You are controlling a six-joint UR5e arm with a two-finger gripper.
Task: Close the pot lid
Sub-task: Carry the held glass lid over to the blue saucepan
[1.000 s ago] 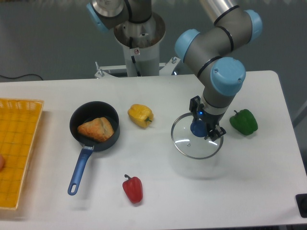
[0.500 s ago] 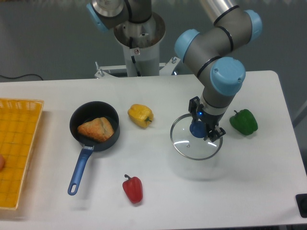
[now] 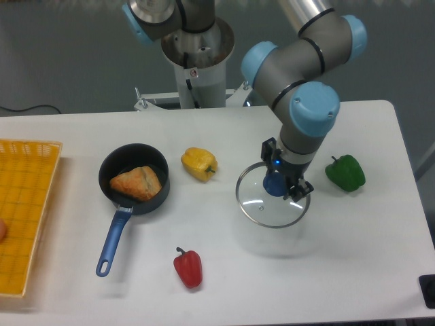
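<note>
Currently in hand: transport step. The lid [image 3: 272, 199] is held clear of the desk [image 3: 380, 238], judged from the soft shadow lying below and apart from its rim.
Fingers: the gripper [image 3: 279, 185] stands over the lid centre with its two fingers closed on the blue knob [image 3: 273, 184]; the glass disc hangs beneath them, roughly level.
Landmark: the saucepan [image 3: 134, 174], sitting open on the desk with its long blue handle [image 3: 113, 240] pointing toward the front edge.
Saucepan contents: one golden pastry [image 3: 138, 183] lying inside, below the saucepan rim as far as the view shows.
Lid position: well to the right of the saucepan, no overlap with its rim.
Between lid and saucepan: a yellow pepper [image 3: 198, 164], just right of the saucepan and in or near the direct travel line.
Other items: a red pepper [image 3: 188, 267] in front and to the right of the saucepan; a green pepper [image 3: 345, 172] far right of it, beyond the lid; a yellow basket [image 3: 27, 204] to its left.
Next move, requirement: carry the lid leftward at a height that clears the yellow pepper, centre the knob over the saucepan mouth, then lower with the disc level until the metal rim seats all round.
Release condition: part the fingers only once the lid rests on the saucepan rim.
Risk, as judged: an off-centre descent would leave the lid tilted on one edge.
</note>
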